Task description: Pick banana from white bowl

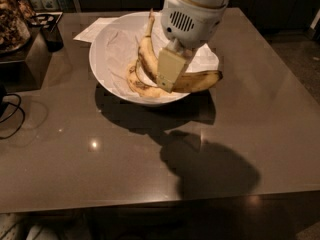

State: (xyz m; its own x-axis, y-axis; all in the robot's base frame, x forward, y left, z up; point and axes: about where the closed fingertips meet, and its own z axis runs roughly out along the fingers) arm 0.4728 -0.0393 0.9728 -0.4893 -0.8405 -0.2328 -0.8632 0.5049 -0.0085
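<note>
The white bowl (98, 59), lined with crinkled white paper, stands on the brown table at the back centre. The plump yellow banana (196, 81) curves from its thin stem at the bowl's back to a dark tip that reaches past the bowl's right rim. My gripper (167, 82) comes down from above into the bowl. Its near finger (169, 68) lies across the front of the banana and the other finger is hidden behind it, so it is shut on the banana. A thinner, brown-spotted banana (137, 82) lies on the paper at the bowl's bottom.
A white paper sheet (91, 30) lies behind the bowl. A dark box (27, 59), a black cup (51, 34) and a basket of items (10, 24) stand at the left edge, with a black cable (11, 115) below them. The table's front edge (150, 201) is near.
</note>
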